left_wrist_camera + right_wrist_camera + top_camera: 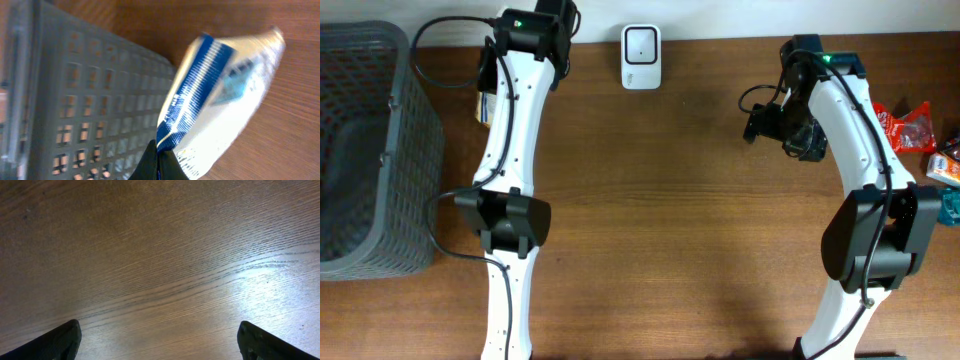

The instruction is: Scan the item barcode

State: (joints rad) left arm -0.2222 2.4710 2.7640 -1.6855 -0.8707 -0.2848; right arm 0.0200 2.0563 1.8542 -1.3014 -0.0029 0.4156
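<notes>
Just beside the grey basket point(75, 100), the left gripper point(159, 162) has its jaws clamped on an edge of the blue-and-white packet point(220, 95), likely gripped so its barcode can face the white scanner point(641, 43), while the right gripper point(160, 342), well away from the basket, hangs with jaws apart over the tabletop point(160, 255).

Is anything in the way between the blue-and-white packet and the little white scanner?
Yes: seen from overhead, the left arm itself lies between the blue-and-white plastic packet in the left gripper and the white box-shaped scanner.
</notes>
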